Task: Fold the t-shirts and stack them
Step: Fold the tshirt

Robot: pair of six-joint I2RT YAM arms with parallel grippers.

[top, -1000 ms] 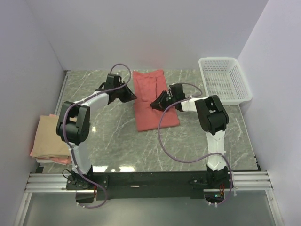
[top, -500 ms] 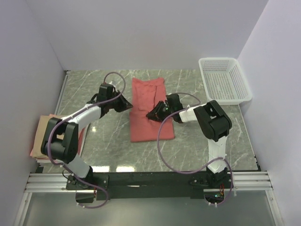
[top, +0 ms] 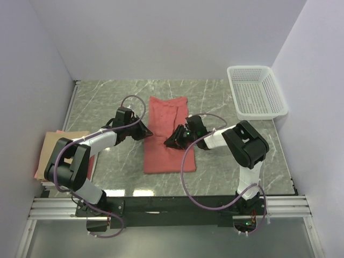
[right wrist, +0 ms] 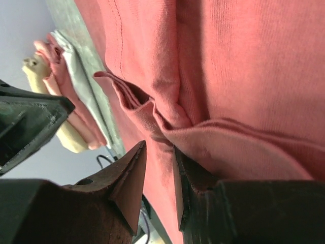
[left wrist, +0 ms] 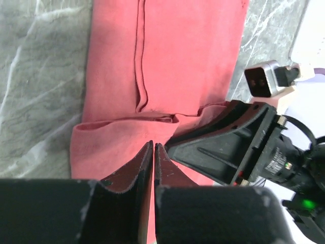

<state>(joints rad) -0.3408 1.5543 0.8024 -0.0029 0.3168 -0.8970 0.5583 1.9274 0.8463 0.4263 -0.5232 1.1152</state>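
The salmon-red t-shirt (top: 171, 115) (left wrist: 188, 51) (right wrist: 244, 61) lies folded into a long strip on the marble table. My left gripper (top: 145, 132) (left wrist: 153, 145) is shut and empty above its left edge. My right gripper (top: 171, 142) (right wrist: 160, 150) reaches in from the right to the strip's middle, with its jaws partway apart and a bunched fold of the red cloth between and over them. The tan-beige t-shirt (top: 54, 145) lies folded on the pink t-shirt (top: 38, 173) at the table's left edge, seen also as the pink and tan stack (right wrist: 66, 117).
A white mesh basket (top: 257, 91) stands at the back right corner. Purple cables loop from both arms over the table. The left wall and the near rail (top: 161, 201) bound the work area.
Both grippers have moved toward the near edge and slightly left. The salmon-red t-shirt has slid with them, away from the back wall.
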